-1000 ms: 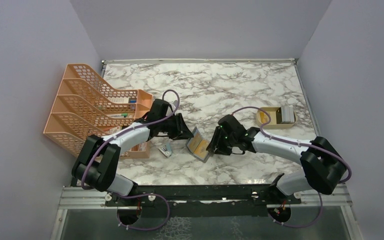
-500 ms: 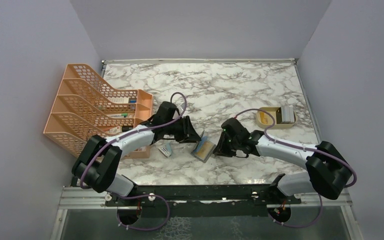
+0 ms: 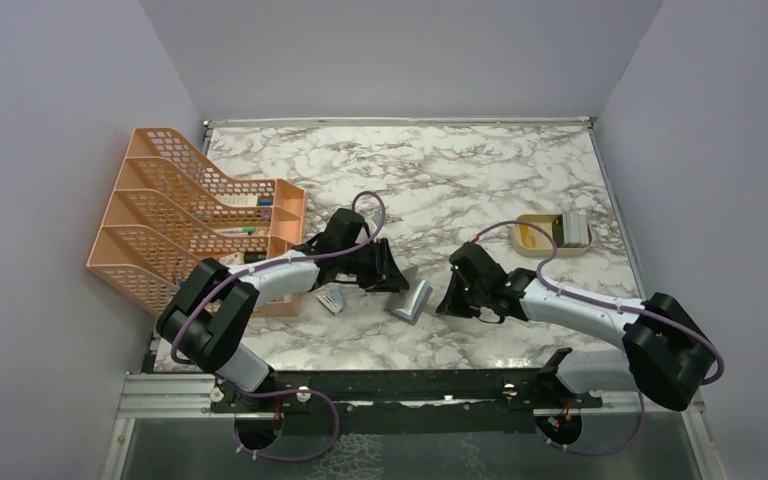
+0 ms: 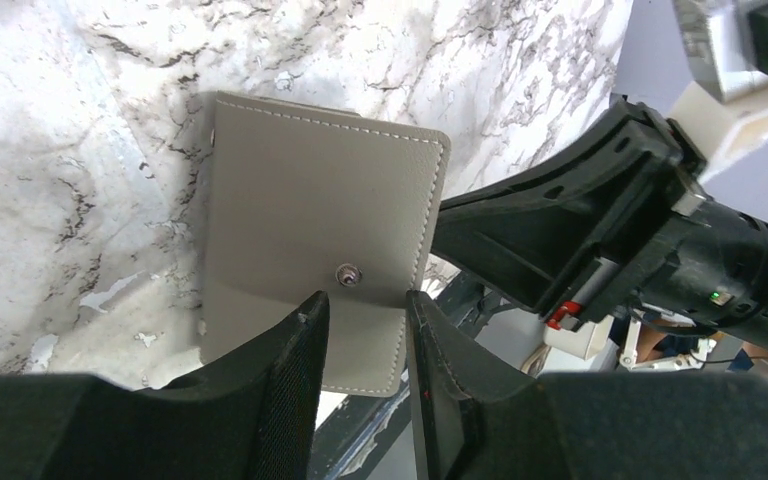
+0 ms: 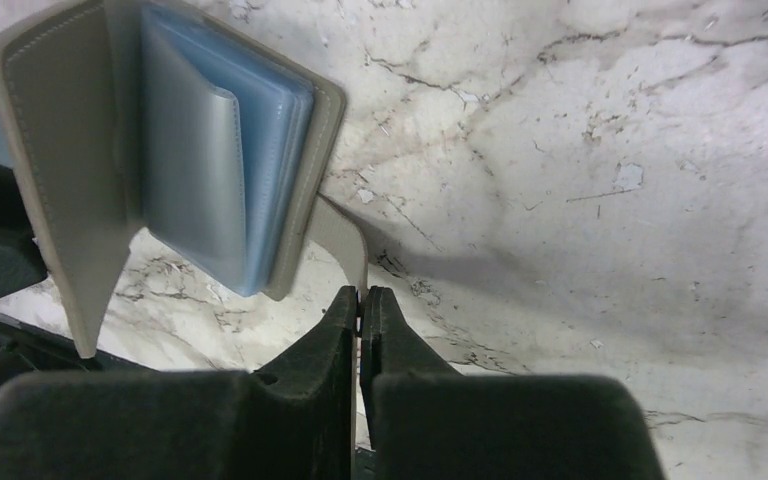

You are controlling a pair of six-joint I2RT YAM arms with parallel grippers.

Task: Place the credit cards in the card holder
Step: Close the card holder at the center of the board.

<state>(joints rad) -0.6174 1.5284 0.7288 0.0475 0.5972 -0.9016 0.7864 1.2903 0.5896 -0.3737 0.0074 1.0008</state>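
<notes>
1. Grey on the outside, the card holder stands propped and half folded on the marble-patterned desk. It sits near the middle of the desk, between the two arms.
2. Seen from the left wrist, the holder's stitched grey cover faces the camera, with a metal snap stud low on it. The left fingers stand narrowly apart, one tip on either side of the stud over the cover's near part. Whether they clamp the cover cannot be told.
3. Seen from the right wrist, the holder is ajar and its light blue card pockets show between the grey covers. A grey snap tab curls out from the right-hand cover towards the camera.
4. The right fingers are pressed together with no gap, and their tips meet at the end of that tab. Whether the tab is pinched between them cannot be told.
5. An orange mesh file rack stands at the left edge of the desk. A small pale object lies by its near corner, just left of the holder.
6. A shallow tan tray sits on the right side of the desk, well apart from the holder. It holds a gold-coloured flat piece and a pale stack, both too small to identify.
</notes>
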